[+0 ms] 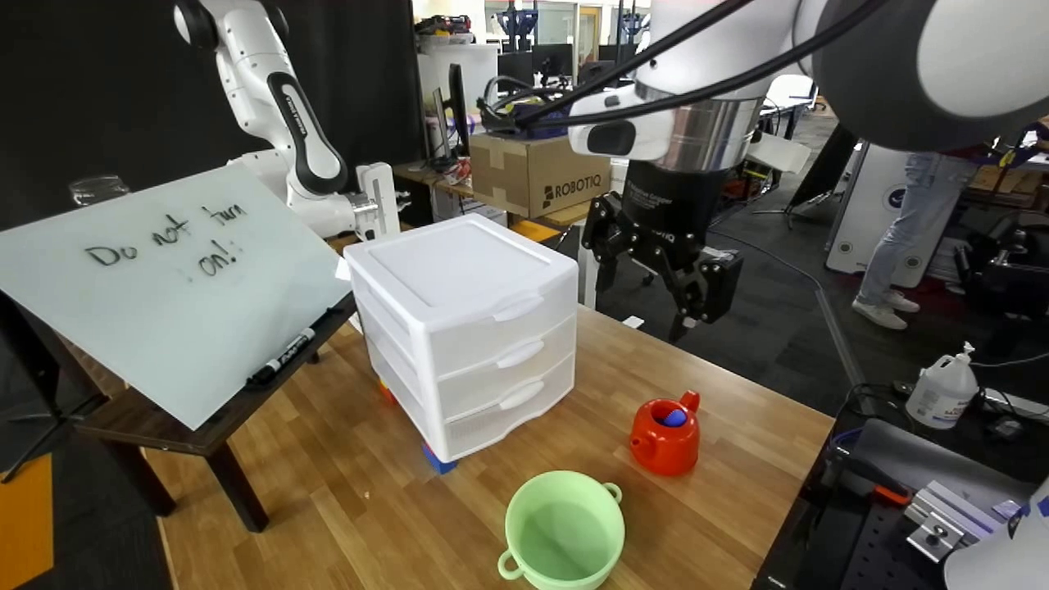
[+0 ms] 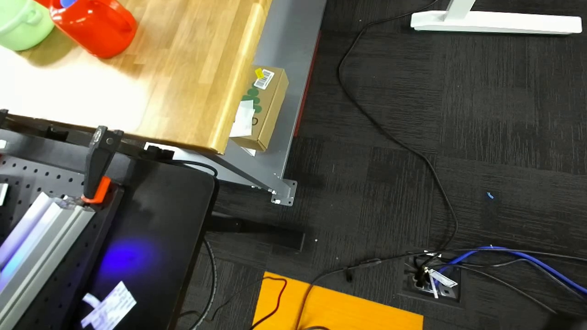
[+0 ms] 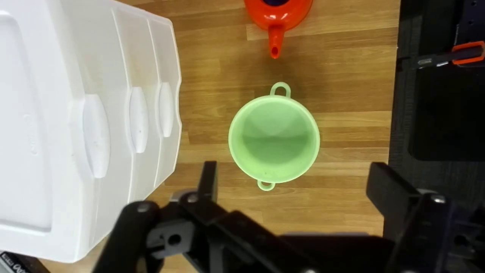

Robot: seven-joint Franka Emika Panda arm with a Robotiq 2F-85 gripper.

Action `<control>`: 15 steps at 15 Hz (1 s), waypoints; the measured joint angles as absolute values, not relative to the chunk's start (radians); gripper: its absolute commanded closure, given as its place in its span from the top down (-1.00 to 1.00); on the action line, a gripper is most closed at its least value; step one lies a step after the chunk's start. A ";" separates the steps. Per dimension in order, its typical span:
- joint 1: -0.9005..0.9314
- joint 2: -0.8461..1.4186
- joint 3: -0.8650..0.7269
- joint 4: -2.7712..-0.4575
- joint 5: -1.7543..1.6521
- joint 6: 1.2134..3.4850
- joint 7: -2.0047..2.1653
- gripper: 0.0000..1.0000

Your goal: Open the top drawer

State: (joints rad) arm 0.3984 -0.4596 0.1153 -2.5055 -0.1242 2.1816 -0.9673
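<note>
Top drawer (image 1: 492,338). Highest of three in the white drawer unit (image 1: 463,254), which stands on the wooden table (image 1: 737,401); closed. Risk: smooth plastic could let a grip slide off the pull (image 3: 96,135); a low approach could catch the middle drawer (image 1: 475,387) instead. The unit looks light, so a sticking drawer might drag it bodily forward. Make: translucent, faintly frosted plastic, shallow and wide; pull a crescent-shaped lip.

Blue piece (image 1: 438,460). Under or beside the unit's near corner; too hidden to say which, or whether it bears weight. If it does, a hard tug could rock the unit.

Gripper (image 3: 294,172). Spread wide, holding nothing, apart from the unit. Risk: at that spread, a finger may bump the drawer front before the pull is met. Make: matt black, angular linkages, blocky fingertips.

Green pot (image 3: 274,138). In front of the unit. Risk: a descending gripper could tip or shove it. Make: thin-walled, smooth, round, two loop handles.

Red teapot (image 1: 665,442). Near the pot, same hazard at a wider swing. Make: glossy, squat, tapering spout.

Whiteboard (image 1: 164,287). Beside the unit; flat, pale, tilted, hand-lettered.
</note>
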 measured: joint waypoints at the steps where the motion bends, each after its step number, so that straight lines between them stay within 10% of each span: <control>1: 0.400 -0.454 0.128 -2.502 -0.128 2.197 -0.967 1.00; 15: 0.298 -0.313 0.318 -2.521 -0.740 2.288 -0.333 1.00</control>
